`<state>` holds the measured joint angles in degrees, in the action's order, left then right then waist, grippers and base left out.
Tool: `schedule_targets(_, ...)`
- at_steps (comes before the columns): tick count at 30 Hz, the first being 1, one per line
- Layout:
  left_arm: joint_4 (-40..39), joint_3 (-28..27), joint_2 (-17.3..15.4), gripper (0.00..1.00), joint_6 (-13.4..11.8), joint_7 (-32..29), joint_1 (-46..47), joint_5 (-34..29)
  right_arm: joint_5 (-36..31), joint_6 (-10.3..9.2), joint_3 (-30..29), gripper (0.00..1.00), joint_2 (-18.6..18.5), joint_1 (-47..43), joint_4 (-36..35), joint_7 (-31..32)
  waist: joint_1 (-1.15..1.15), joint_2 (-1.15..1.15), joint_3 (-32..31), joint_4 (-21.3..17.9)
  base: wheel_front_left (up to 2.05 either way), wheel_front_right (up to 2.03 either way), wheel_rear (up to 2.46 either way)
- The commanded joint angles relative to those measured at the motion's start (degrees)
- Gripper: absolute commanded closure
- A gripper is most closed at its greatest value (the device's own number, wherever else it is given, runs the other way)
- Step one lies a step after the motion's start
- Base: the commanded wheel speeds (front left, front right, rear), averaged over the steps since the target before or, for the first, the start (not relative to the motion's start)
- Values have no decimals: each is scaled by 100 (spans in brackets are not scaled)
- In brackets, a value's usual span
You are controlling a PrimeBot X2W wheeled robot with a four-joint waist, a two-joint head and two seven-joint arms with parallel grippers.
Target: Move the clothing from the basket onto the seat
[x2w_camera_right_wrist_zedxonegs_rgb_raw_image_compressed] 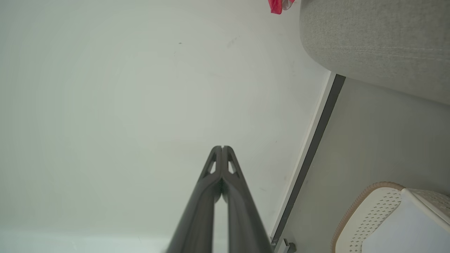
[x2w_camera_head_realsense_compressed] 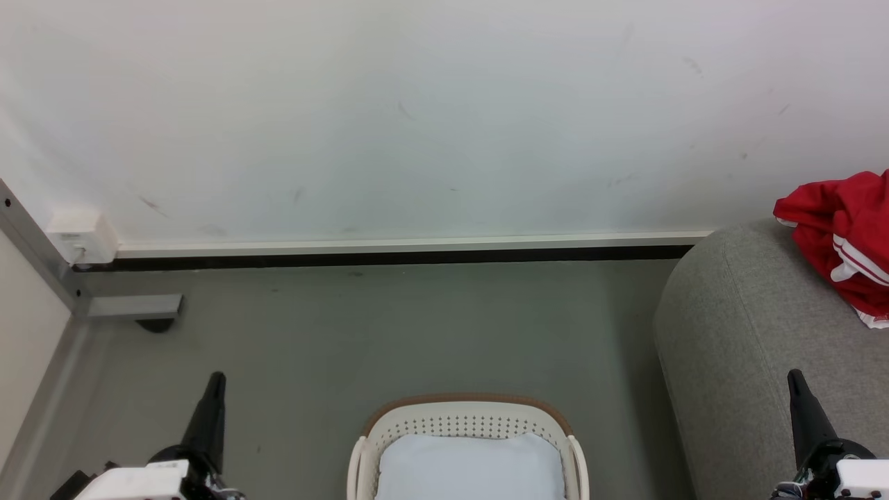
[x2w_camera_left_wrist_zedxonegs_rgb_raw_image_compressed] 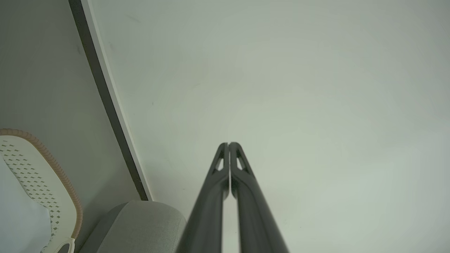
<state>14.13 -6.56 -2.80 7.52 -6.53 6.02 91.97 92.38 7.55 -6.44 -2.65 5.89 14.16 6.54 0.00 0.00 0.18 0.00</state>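
red clothing (x2w_camera_head_realsense_compressed: 844,239) on seat (x2w_camera_head_realsense_compressed: 736,333) at 3 o'clock, so task looks done; basket (x2w_camera_head_realsense_compressed: 472,422) at 6 o'clock holds just pad (x2w_camera_head_realsense_compressed: 472,469); left gripper (x2w_camera_left_wrist_zedxonegs_rgb_raw_image_compressed: 229,144), right gripper (x2w_camera_right_wrist_zedxonegs_rgb_raw_image_compressed: 222,147) pressed together, empty.

Sparse indoor room, most likely a test space dressed with household items. Grounds: a bare white wall (x2w_camera_head_realsense_compressed: 417,104) with scuff marks, a smooth grey floor (x2w_camera_head_realsense_compressed: 347,326), a black skirting strip (x2w_camera_head_realsense_compressed: 389,257), and a grey metal frame post (x2w_camera_head_realsense_compressed: 35,243) with a small white wall box (x2w_camera_head_realsense_compressed: 82,238) in the left corner. Domestic items: a grey fabric sofa (x2w_camera_head_realsense_compressed: 736,326) bearing a red garment (x2w_camera_head_realsense_compressed: 840,222), and a white laundry basket (x2w_camera_head_realsense_compressed: 465,399) on the floor.
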Motion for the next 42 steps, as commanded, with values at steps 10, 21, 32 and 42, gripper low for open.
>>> schedule_targets(10,-22,-9,-9,100,6,-19,48,83,9,-12,-22,100,-43,71,-32,17,0,0,0,0,0,0,0)
schedule_targets(21,-22,-9,-9,100,6,-19,47,83,9,-12,-22,100,-43,71,-33,17,0,0,0,0,0,0,0)
schedule_targets(32,-22,-9,-9,100,6,-19,47,83,9,-12,-22,100,-43,71,-33,17,0,0,0,0,0,0,0)
schedule_targets(42,-22,-9,-9,100,6,-19,48,83,9,-12,-22,100,-42,71,-33,17,0,0,0,0,0,0,0)
